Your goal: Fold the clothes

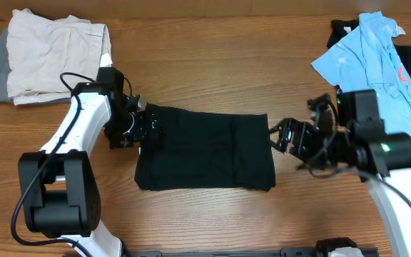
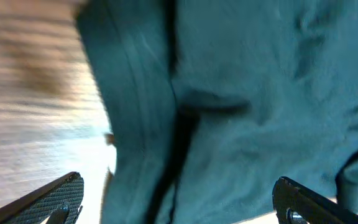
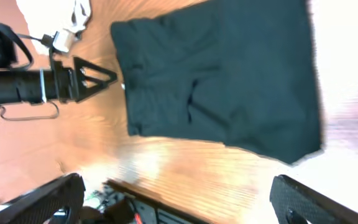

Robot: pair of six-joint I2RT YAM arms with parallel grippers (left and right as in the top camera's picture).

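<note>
Centred on the desk [image 1: 205,57], black shirt [image 1: 205,150] lying flat as a folded rectangle. Wide left pincer [image 1: 145,127] over its left edge, wide, empty right pincer [image 1: 279,135] just beside its right edge, likely flanking it for another fold.

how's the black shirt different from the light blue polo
The black shirt is folded into a flat rectangle; the light blue polo lies spread out and rumpled. The black shirt sits mid-table; the light blue polo is at the far right corner. Both lie on the wooden table.
</note>
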